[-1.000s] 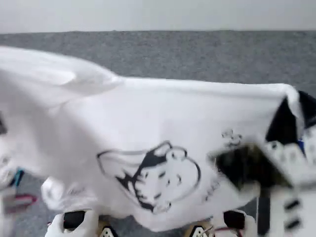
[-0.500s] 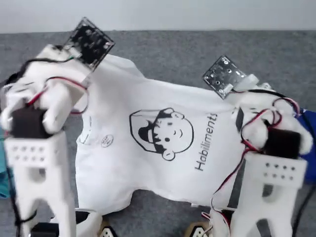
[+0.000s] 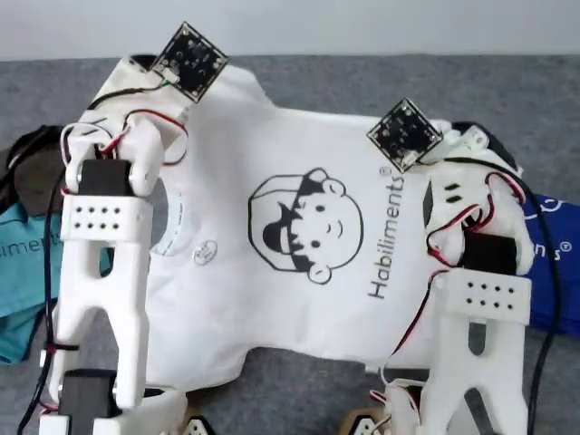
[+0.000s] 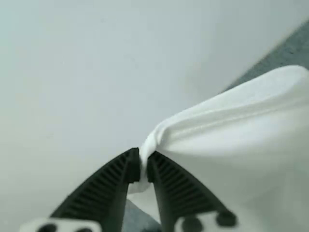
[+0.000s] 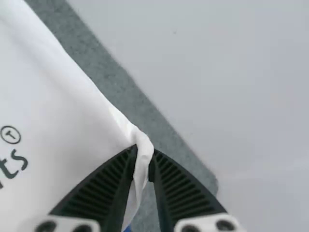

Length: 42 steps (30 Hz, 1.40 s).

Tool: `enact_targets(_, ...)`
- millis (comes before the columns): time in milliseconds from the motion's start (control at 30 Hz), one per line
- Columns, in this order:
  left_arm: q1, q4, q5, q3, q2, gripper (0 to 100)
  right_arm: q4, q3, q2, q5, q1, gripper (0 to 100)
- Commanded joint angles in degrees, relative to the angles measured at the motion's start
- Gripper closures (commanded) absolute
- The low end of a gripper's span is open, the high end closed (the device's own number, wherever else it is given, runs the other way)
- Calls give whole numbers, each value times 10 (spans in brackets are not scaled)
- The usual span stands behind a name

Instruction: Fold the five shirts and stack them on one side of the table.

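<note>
The white shirt [image 3: 299,272] is held up by its far edge over the grey tabletop [image 3: 362,86]. The left gripper [image 4: 143,166] has its fingers clamped on the shirt's edge at 11 o'clock, and the right gripper [image 5: 143,159] has its own clamped at 2 o'clock. A teal shirt [image 3: 23,263] lies at 9 o'clock and a blue shirt [image 3: 555,263] at 3.

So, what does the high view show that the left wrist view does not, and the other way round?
High view: the cartoon face printed on the white shirt, a teal shirt at one side of it and a blue shirt at the other. Left wrist view: the left hand, shut on a bunched edge of the white shirt. Both: the white shirt, the grey table and the pale wall.
</note>
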Motion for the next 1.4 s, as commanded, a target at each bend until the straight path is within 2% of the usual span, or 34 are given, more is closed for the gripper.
enact_targets(0, 2, -68, -4, -6, 2, 986, -58, -6, 18, 4, -1, 988)
enact_targets(233, 4, -133, -4, -6, 6, 986, -163, -6, 87, 5, -4, 988)
enact_targets(433, 3, -110, -5, -2, 4, 986, -195, -6, 119, 5, -15, 988)
enact_targets(600, 5, 15, -5, -6, -2, 986, -131, -6, 108, 3, -37, 988)
enact_targets(933, 6, 368, -5, -1, -78, 986, 227, -4, 29, 2, -40, 988)
enact_targets(1133, 6, 549, -5, -1, -89, 986, 378, -3, -12, 2, -40, 988)
enact_targets(1233, 6, 612, -6, 5, -88, 986, 440, -2, -14, 2, -40, 988)
enact_targets(1367, 5, 634, -22, 69, -90, 986, 452, 34, -15, 2, -40, 988)
